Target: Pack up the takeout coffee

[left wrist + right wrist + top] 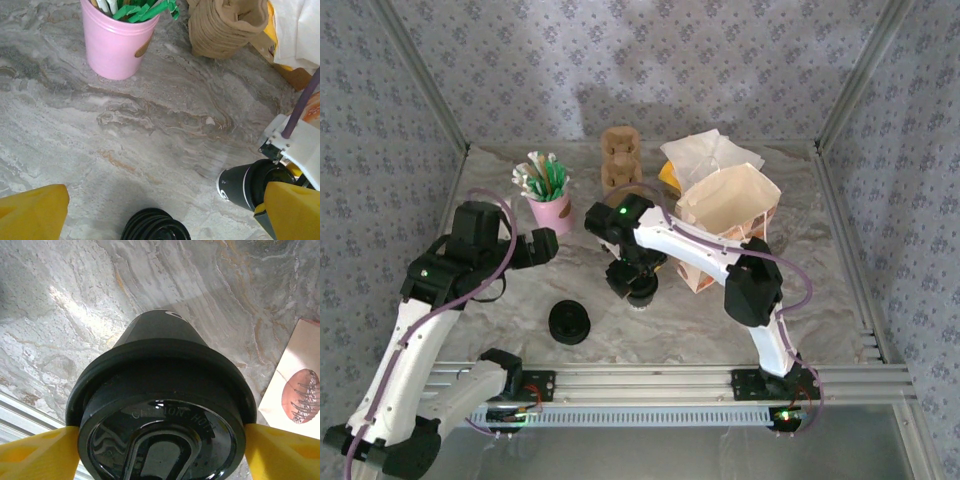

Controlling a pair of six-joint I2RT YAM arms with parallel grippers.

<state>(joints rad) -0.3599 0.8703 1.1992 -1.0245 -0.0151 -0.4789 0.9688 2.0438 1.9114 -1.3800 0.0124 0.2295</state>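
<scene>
The takeout coffee (pixel 641 293) stands upright on the marble table (pixel 520 290), a dark paper cup (pixel 239 186) under a round black lid (pixel 160 405). My right gripper (pixel 638 280) hangs straight above it. In the right wrist view my right gripper (pixel 160 437) is open, and its yellow fingers (pixel 35 455) flank the lid's rim closely on both sides. The left gripper (pixel 542 245) hovers to the cup's left, near the pink cup. In its own wrist view the left gripper (pixel 162 212) is wide open with nothing between the fingers.
An open brown paper bag (pixel 730 215) with a bread print (pixel 297 395) stands just right of the coffee. A stack of black lids (pixel 569 322) (pixel 155 227) lies front left. At the back are a pink cup of stirrers (pixel 548 205) (pixel 117 45), brown cup holders (pixel 620 155) and white paper (pixel 705 155).
</scene>
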